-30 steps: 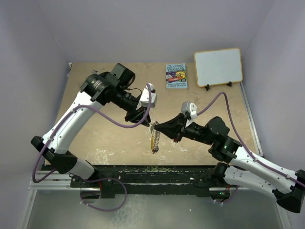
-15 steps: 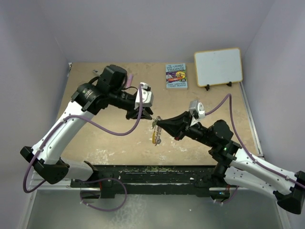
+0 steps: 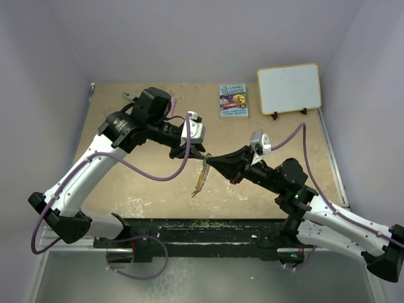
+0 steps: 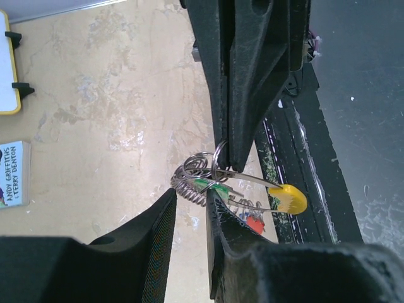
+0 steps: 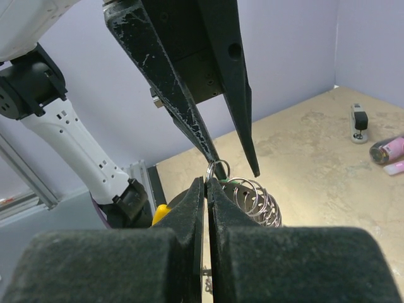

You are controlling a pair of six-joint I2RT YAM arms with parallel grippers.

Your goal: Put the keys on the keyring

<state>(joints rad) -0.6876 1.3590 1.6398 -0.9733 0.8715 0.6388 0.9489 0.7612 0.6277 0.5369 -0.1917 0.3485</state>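
Note:
The keyring [image 3: 201,178], a thin silver loop with a coiled end and a yellow stretch [image 4: 287,199], hangs in the air over the table and slants down to the left. My right gripper [image 3: 209,161] is shut on its upper end next to a small split ring [image 5: 218,169]. A green tag [image 4: 211,185] sits on the wire by the coil, and a red tag [image 4: 254,222] hangs lower on it. The blue tag does not show clearly. My left gripper [image 3: 201,153] is open, with its fingertips [image 4: 218,199] right at the coil [image 4: 188,181] and nothing between them.
A book [image 3: 233,100] and a small whiteboard [image 3: 289,88] stand at the table's far edge. A black-and-silver tool [image 5: 358,121] and a pink tube [image 5: 388,151] lie at the far left. The black rail [image 3: 208,227] runs along the near edge.
My left gripper has closed in on the right gripper's tips. The keyring has swung from hanging nearly straight down to slanting down-left. The right arm has hardly moved since half a second ago.

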